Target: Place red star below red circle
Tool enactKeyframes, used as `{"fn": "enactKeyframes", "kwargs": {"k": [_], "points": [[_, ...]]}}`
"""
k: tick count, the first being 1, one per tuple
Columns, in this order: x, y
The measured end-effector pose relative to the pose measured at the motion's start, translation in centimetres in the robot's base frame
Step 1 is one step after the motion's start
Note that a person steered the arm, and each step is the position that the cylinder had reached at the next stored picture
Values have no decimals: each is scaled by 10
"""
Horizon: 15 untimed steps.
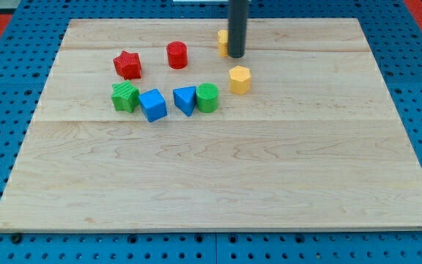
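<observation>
One dark rod comes down at the view's top, and my tip [236,56] rests on the worktop [233,183] near its far edge; whether any claw is clenched or released I cannot tell. A yellow block [221,40] sits partly hidden just behind the rod, and a yellow hexagon [240,78] lies just below the tip. The red circle [176,55] stands to the tip's left, apart from it. The red star [127,64] lies farther left, slightly lower than the circle. Below them run a green block [125,96], a blue cube [152,104], and a blue triangle [185,100] touching a green circle [207,97]. Bare wood fills the lower half and the right side.
</observation>
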<state>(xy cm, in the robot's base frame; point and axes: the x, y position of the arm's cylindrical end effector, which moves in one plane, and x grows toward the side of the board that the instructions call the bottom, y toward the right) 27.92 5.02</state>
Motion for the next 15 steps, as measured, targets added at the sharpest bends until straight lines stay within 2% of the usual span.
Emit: {"fn": "enactKeyframes", "kwargs": {"k": [1,2,3,5,7,8,9,10,12,13,14,15], "points": [[-23,-35],[-37,-45],[-83,-20],[-84,-93],[-52,-90],[-66,-96],[-69,-151],[-50,-192],[13,-217],[23,-241],[41,-235],[52,-201]]}}
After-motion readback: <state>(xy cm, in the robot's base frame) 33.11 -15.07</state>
